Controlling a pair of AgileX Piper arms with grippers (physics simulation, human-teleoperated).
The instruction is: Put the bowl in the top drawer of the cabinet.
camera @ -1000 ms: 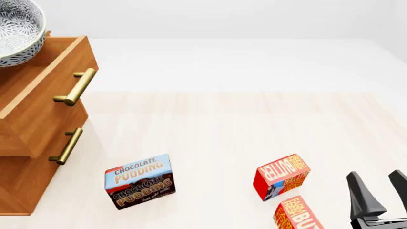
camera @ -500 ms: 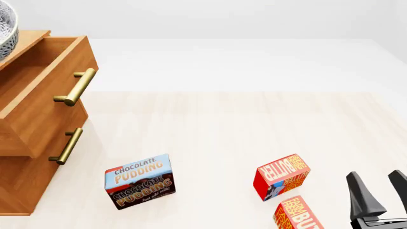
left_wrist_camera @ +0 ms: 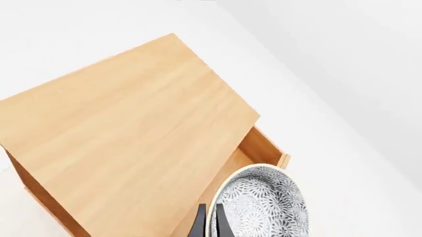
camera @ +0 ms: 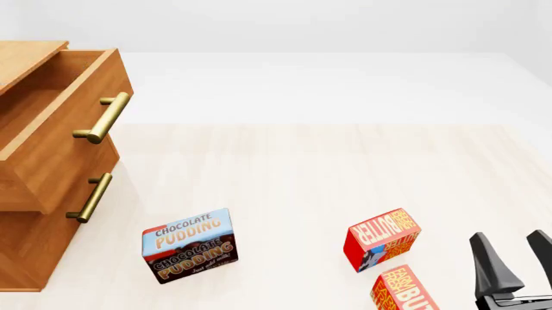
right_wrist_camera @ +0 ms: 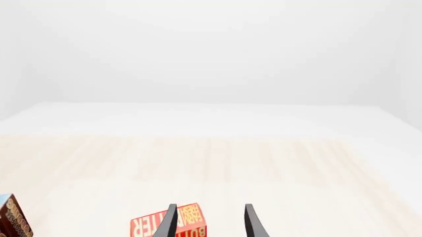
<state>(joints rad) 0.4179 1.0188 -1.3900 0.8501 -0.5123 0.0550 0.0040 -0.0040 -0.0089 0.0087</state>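
Matt wooden cabinet [camera: 39, 168] (brass handles [camera: 102, 117]); glazed bowl [left_wrist_camera: 260, 205].

The cabinet [camera: 35, 194] is light brown wood with visible grain, and both of its bar handles are brass; the bowl [left_wrist_camera: 264, 207] is white with a fine grey lace-like pattern and a pale rim. The chocolate pudding box [camera: 188, 244] is blue above and dark brown below with cream lettering. The two butter boxes [camera: 384, 239] are red with yellow-orange lettering on a pale wood-grain tabletop [camera: 302, 168].
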